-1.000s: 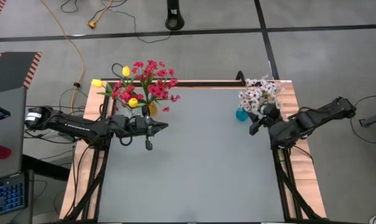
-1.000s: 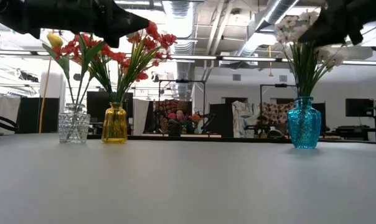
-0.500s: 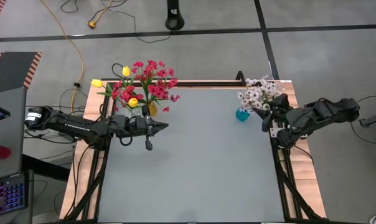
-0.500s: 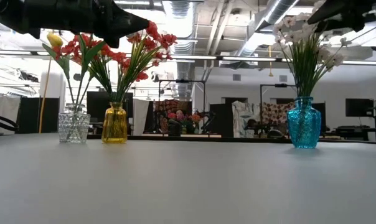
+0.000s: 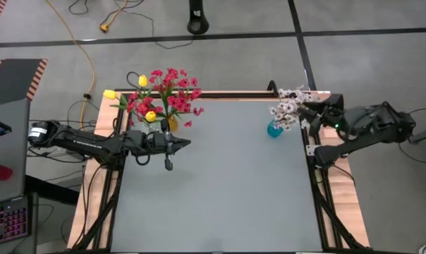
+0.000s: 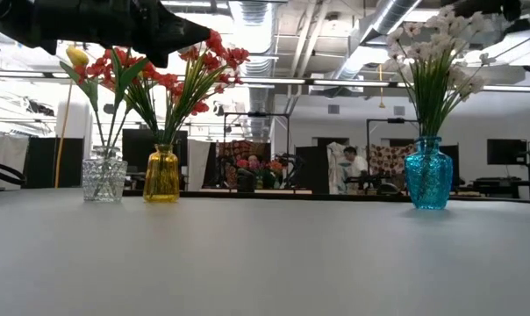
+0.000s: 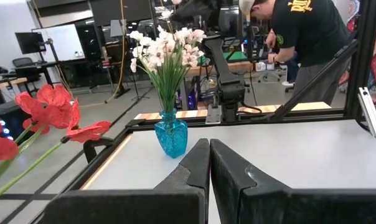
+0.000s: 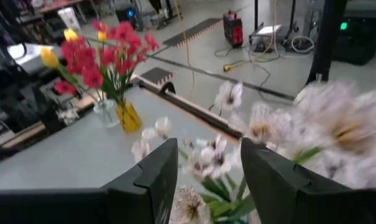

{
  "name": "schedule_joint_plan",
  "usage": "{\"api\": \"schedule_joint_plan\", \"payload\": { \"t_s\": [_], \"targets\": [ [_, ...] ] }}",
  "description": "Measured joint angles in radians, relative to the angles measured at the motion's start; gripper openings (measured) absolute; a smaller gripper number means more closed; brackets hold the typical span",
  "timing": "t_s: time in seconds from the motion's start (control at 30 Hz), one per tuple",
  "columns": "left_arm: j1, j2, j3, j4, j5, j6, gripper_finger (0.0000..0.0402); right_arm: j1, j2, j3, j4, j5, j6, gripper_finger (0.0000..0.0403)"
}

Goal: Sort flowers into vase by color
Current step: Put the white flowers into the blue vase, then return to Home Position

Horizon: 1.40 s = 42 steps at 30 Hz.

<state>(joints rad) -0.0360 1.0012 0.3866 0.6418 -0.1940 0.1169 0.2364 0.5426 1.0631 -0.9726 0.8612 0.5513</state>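
White flowers (image 5: 289,107) stand by their stems in a blue vase (image 6: 428,173) at the table's far right. Red flowers (image 5: 172,92) fill a yellow vase (image 6: 161,174) at the far left. Beside it, a clear glass vase (image 6: 104,178) holds yellow flowers (image 6: 76,55). My right gripper (image 8: 206,174) is open, high beside and above the white blossoms, with nothing in its grip. My left gripper (image 7: 208,152) is shut and empty, level above the table in front of the yellow vase.
The grey tabletop (image 5: 220,183) lies bare in front of the vases. A black post (image 5: 272,87) stands at the far edge near the blue vase. A person (image 7: 306,37) works beyond the table's right side.
My right gripper has risen and drawn back from the white flowers toward the table's far right corner, leaving the top of the low view. The white blossoms now stand uncovered in the blue vase.
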Motion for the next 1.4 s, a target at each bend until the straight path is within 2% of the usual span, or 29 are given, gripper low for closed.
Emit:
{"api": "schedule_joint_plan", "payload": {
  "t_s": [0.33,0.57,0.67,0.83,0.93,1.0,1.17,1.4],
  "targets": [
    [0.000,0.000,0.000,0.000,0.000,0.003,0.0000,-0.046,0.000,0.114,0.065,0.013,-0.169,0.0203],
    [0.000,-0.001,0.000,0.003,-0.031,0.019,0.0000,-0.051,0.000,0.149,0.222,0.013,-0.369,0.0203],
    [0.000,-0.021,0.000,-0.002,-0.044,0.019,0.0000,-0.041,0.000,0.150,0.305,-0.074,-0.460,0.0203],
    [0.000,-0.113,0.001,-0.041,-0.046,0.026,0.0000,-0.009,0.025,0.150,0.330,-0.399,-0.550,0.0203],
    [0.000,-0.190,0.001,-0.122,-0.045,0.018,0.0000,0.016,0.059,0.150,0.330,-0.541,-0.547,0.0203],
    [0.000,-0.248,0.001,-0.193,-0.040,0.002,0.0000,0.034,0.091,0.150,0.328,-0.576,-0.546,0.0203],
    [0.000,-0.368,0.001,-0.356,-0.037,-0.049,0.0000,0.082,0.184,0.150,0.331,-0.578,-0.545,0.0203],
    [0.000,-0.443,0.001,-0.457,-0.037,-0.068,0.0000,0.160,0.325,0.149,0.412,-0.573,-0.509,0.0191]
  ]
}}
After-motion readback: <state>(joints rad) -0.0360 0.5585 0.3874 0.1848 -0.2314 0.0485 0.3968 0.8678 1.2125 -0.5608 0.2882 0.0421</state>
